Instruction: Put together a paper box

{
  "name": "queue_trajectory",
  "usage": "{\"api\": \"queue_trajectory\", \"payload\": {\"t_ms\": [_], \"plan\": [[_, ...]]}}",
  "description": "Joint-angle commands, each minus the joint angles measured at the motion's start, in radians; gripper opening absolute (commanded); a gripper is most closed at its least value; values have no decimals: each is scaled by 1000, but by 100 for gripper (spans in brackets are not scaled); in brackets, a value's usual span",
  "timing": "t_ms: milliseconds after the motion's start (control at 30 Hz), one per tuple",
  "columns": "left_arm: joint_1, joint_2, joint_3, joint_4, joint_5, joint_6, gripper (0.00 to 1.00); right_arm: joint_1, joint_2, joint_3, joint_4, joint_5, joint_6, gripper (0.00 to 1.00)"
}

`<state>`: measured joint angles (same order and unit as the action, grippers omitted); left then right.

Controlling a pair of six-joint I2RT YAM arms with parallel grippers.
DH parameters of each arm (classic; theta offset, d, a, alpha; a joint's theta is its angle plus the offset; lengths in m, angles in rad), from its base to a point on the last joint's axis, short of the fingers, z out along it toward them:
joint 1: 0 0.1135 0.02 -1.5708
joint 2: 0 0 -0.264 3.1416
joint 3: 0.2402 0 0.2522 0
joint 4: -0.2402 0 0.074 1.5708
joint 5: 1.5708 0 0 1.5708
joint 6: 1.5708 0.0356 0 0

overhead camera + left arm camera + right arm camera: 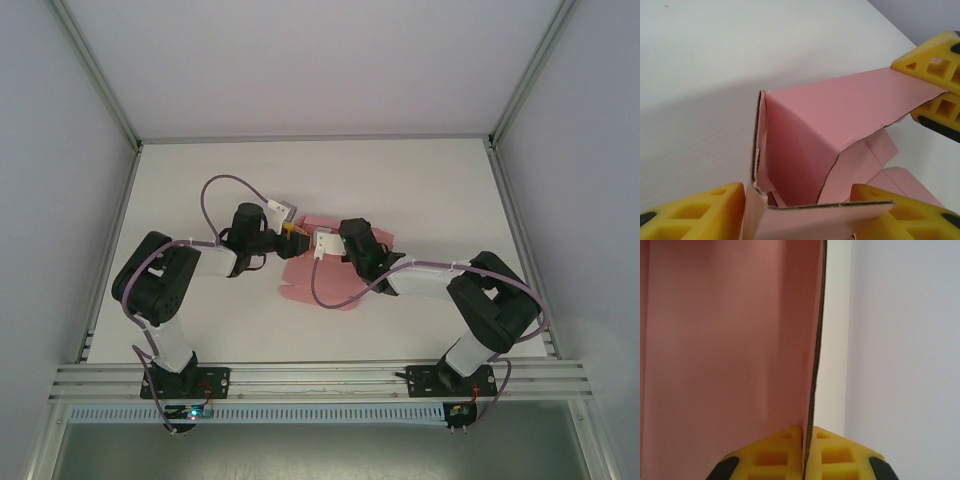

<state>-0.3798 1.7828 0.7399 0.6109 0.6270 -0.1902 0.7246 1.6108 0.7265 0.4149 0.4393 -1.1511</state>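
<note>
your right gripper is clamped tight on a raised panel of the paper box, which sits half folded on the table between both arms. your left gripper has its fingers apart, straddling the near flap.

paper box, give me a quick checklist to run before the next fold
1. right gripper clamped on a panel of the paper box: ok
2. left gripper straddling the near flap: ok
3. left gripper's hold on that flap firm: cannot tell
4. paper box closed up: not ok, its near end gapes open
5. the two grippers apart from each other: ok
</note>
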Motion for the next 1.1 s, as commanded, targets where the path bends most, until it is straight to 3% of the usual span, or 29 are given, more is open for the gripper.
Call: {"api": "queue_trajectory", "payload": {"t_ms": [0, 133, 300, 400, 433, 500, 533, 700, 767, 867, 967, 1067], "plan": [[-9, -39, -36, 3, -16, 12, 58, 15, -2, -10, -57, -1, -5, 0], [-8, -37, -20, -24, -17, -6, 52, 13, -1, -9, -58, -13, 5, 0], [-1, -88, -78, 45, 36, -24, 68, 4, 5, -14, -54, 0, -6, 0], [12, -147, -97, -24, -38, -4, 77, 3, -17, -22, -52, -18, -5, 0], [19, -165, -106, -34, -65, -8, 87, 3, -24, -24, -52, -24, -5, 0], [39, -212, -137, -26, -104, -35, 92, 4, -33, -31, -37, -30, -11, 0], [52, -234, -159, -2, -114, -53, 100, 4, -35, -36, -29, -31, -18, 0], [91, -312, -204, -40, -364, -130, 100, 8, -37, -48, 1, -30, -42, 0], [120, -279, -172, -85, -391, -153, 100, 9, -35, -42, -4, -39, -38, 0], [150, -200, -127, -57, -243, -150, 98, 11, -27, -29, -19, -39, -37, 0], [151, -123, -103, 45, 16, -88, 82, 11, -26, -26, -16, -38, -36, 0], [150, -72, -89, 123, 188, -66, 75, 10, -30, -25, -20, -33, -36, 0]]}}
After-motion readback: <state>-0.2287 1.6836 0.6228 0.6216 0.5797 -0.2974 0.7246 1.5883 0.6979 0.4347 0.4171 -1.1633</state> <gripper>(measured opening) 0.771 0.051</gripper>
